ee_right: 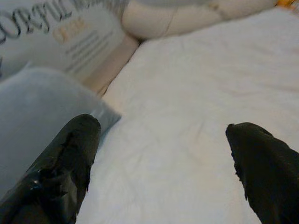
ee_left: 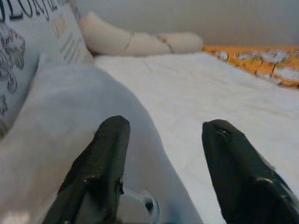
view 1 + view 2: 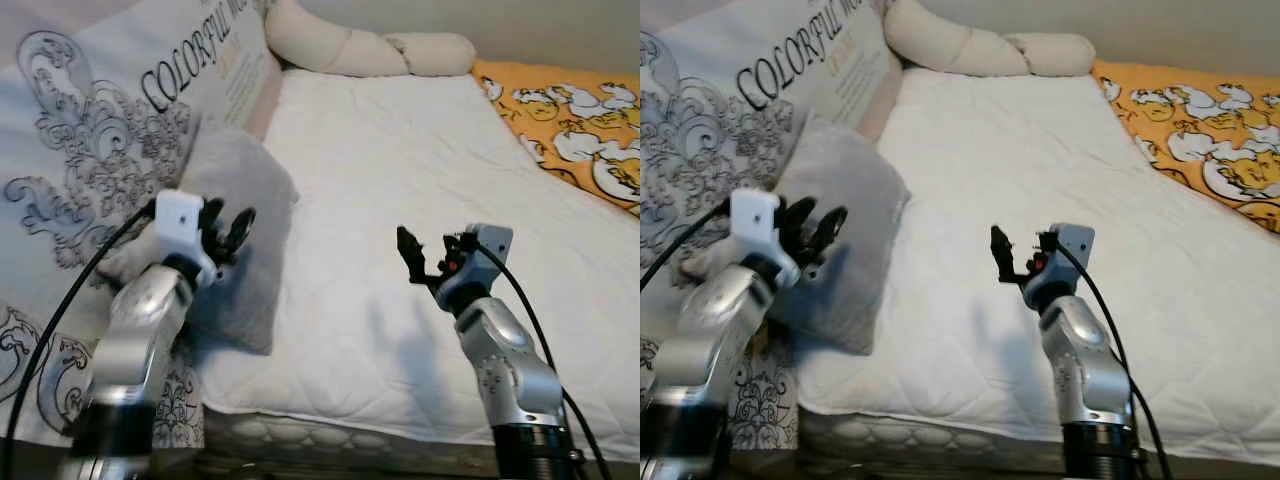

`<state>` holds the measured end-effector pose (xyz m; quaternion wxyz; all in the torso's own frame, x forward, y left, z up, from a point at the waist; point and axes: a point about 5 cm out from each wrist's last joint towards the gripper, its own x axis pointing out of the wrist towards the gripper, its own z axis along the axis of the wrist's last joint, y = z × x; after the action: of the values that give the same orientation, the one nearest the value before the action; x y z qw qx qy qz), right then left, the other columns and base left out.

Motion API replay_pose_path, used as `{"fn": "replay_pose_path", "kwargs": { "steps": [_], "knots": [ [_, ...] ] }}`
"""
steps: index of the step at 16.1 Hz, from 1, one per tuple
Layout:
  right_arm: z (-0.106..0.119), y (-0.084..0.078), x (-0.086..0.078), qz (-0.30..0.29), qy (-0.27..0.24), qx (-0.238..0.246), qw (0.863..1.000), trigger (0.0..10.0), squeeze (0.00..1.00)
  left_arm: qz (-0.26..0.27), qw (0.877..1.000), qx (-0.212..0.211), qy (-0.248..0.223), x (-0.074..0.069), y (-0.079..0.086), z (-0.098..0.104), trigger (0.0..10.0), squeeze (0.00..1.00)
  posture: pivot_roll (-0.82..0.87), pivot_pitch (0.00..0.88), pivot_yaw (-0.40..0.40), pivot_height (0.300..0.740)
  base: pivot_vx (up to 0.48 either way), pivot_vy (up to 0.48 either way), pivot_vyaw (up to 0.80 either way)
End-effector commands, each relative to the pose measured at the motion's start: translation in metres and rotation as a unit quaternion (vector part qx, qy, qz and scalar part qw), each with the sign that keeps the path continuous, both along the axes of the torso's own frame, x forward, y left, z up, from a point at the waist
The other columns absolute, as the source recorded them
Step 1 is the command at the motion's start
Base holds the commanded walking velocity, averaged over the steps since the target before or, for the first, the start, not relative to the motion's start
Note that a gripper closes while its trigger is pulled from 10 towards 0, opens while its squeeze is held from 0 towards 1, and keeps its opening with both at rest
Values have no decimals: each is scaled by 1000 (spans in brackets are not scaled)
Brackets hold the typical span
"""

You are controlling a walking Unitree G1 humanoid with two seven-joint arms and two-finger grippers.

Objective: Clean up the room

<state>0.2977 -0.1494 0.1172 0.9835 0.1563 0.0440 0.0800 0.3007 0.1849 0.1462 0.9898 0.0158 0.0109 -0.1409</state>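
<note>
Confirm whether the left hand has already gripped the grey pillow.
No. The left hand is open, fingers spread apart above the grey pillow, not closed on it.

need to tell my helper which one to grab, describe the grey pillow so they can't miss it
On the bed's white mattress, look at its left edge, beside the large printed cushion. The grey pillow leans there: plain and unpatterned, unlike the lettered cushion and the cream bolster.
</note>
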Motion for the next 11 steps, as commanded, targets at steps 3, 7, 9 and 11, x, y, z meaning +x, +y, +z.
{"fn": "replay_pose_path", "kwargs": {
  "steps": [3,7,9,11],
  "knots": [
    [1,-1,-4,-18,-13,-42,999,10000,1000,23,1000,20,7,-5,1,-2,10000,878,42,0,-30,740,0,-241,0],
    [-1,4,-4,-20,-10,-60,998,10000,263,54,997,47,23,-7,5,-15,10000,824,34,0,-40,740,0,-242,0],
    [-6,3,-5,-37,2,-59,998,10000,0,51,997,52,28,-6,2,-18,10000,820,51,0,-51,740,0,-253,0],
    [-11,5,-6,-44,14,-58,997,10000,0,51,997,59,27,-6,1,-18,10000,820,55,0,-48,740,0,-291,0]
  ]
}}
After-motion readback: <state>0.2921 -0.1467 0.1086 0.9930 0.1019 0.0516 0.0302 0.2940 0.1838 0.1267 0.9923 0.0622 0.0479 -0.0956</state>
